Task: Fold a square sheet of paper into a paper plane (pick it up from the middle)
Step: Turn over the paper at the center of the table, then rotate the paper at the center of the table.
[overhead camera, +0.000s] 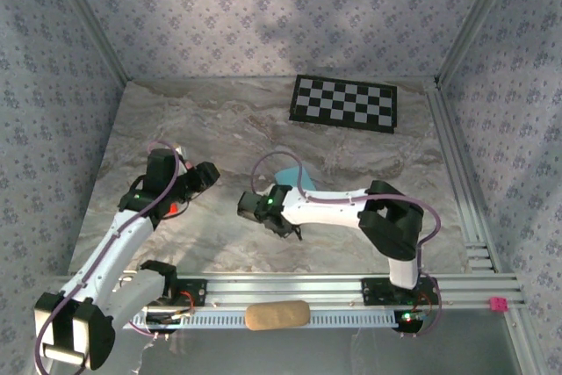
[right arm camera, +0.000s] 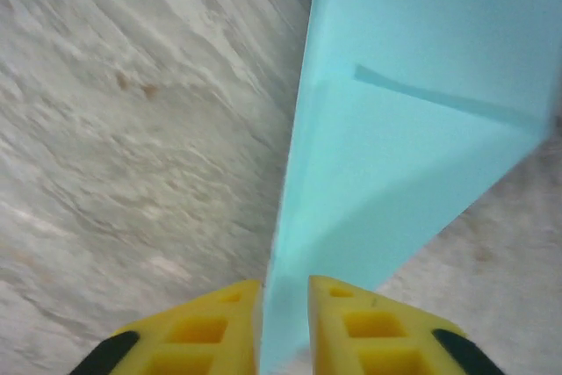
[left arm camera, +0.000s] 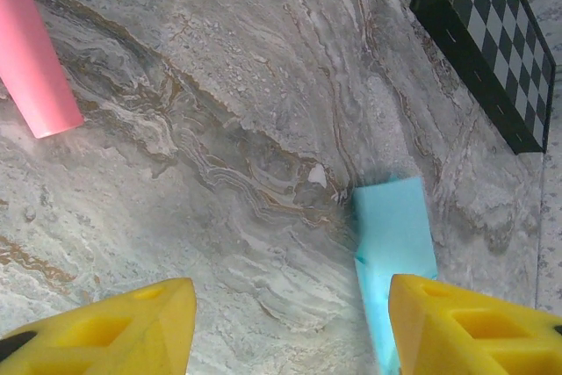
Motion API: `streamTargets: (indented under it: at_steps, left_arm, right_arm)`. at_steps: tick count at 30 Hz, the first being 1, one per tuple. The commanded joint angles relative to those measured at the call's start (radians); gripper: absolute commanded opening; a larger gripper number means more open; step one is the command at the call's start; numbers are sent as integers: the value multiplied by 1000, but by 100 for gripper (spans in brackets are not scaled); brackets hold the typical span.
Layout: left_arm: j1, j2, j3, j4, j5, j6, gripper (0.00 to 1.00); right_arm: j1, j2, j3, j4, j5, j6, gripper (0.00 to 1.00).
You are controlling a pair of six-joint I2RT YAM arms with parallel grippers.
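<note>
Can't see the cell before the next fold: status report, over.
Left gripper open, empty. Right gripper nearly closed, light blue paper edge between jaws; grip unclear. Pink marker apart from paper, not blocking.

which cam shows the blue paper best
Right wrist: the blue paper fills much of the frame, its fold line is visible, and its edge runs between the fingers of the right hand. Left wrist shows a strip; the top view, a small patch.
</note>
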Motion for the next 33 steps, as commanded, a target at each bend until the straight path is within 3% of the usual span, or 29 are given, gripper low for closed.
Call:
streamTargets:
  at_steps: [1,7,9,13,17,24,29,33]
  left_arm:
    - [4,31,13,10,37,9,61]
    - [4,129,58,20,121,38,61]
    - [4,164,65,39,171,40,59]
    - [-25,222,64,74,226,26,50]
    - [-77,246,42,136,221,-11,47]
    - [-151,333,52,233,240,-56,42]
    - [-181,409,65,338,273,-80,39]
    - [-204,487,108,398,287,-101,34]
  right_arm:
    - [-53,-54,-26,143,-182,10,33]
    - [-180,-186,-182,374,-377,7,35]
    - [-248,-226,-251,454,-450,8,30]
    - [-392,-256,-371,634,-667,45,10]
    - [-452,-247,-421,704,-728,66,8]
    - [-464,-187,-461,774,-740,138,8]
    - [-462,-146,-463,696,-620,316,8]
    - [-404,-147,-473,726,-555,455,9]
